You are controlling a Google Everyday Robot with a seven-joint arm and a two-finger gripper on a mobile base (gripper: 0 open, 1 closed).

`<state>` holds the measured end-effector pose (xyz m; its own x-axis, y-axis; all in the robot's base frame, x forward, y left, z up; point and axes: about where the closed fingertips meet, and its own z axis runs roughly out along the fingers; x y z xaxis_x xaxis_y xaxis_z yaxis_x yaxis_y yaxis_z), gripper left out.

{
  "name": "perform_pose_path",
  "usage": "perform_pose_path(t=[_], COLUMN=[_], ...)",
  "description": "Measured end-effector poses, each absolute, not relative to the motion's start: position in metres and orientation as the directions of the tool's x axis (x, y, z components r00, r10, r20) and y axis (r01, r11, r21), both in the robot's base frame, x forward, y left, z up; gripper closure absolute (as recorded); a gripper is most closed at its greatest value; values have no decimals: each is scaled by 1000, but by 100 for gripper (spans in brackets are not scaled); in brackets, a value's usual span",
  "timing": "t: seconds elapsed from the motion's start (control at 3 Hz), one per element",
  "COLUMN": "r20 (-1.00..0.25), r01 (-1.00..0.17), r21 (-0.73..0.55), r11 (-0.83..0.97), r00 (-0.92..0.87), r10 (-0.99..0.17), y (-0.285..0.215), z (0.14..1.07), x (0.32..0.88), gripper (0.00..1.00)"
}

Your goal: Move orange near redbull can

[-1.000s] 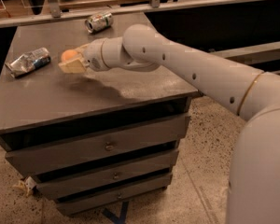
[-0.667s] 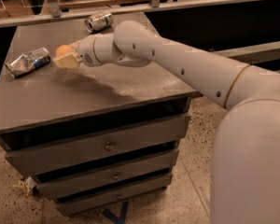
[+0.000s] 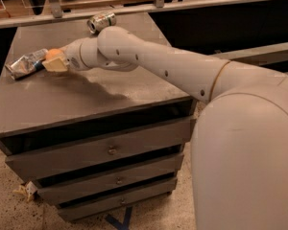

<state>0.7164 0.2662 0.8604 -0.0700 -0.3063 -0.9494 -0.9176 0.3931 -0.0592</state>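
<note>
the tool (image 3: 55, 63) grips the orange (image 3: 53, 54) just beside the crushed redbull can (image 3: 25, 64) on the cabinet (image 3: 86, 104)

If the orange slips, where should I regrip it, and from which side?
Grip the orange across its middle, coming from the arm's side, where the end effector now clamps it: it is round, and the redbull can crowds the opposite side.

On the counter (image 3: 86, 99), redbull can (image 3: 25, 64) lying near the left edge, gripper (image 3: 54, 63) just right of it with the orange (image 3: 53, 54) between its fingers, second can (image 3: 101, 21) behind at the rear edge, drawers (image 3: 110, 150) below.
</note>
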Motion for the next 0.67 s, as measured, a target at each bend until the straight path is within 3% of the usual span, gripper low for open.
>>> perform_pose_path(t=[0.33,0.67], r20=[-948,-947], r01=[-920,-915], r21=[-49,-41], r11=[390,401], r00=[-80,-93], r10=[-309,-309], y=[272,276], z=[853,849], x=[712,711], gripper=[100,82])
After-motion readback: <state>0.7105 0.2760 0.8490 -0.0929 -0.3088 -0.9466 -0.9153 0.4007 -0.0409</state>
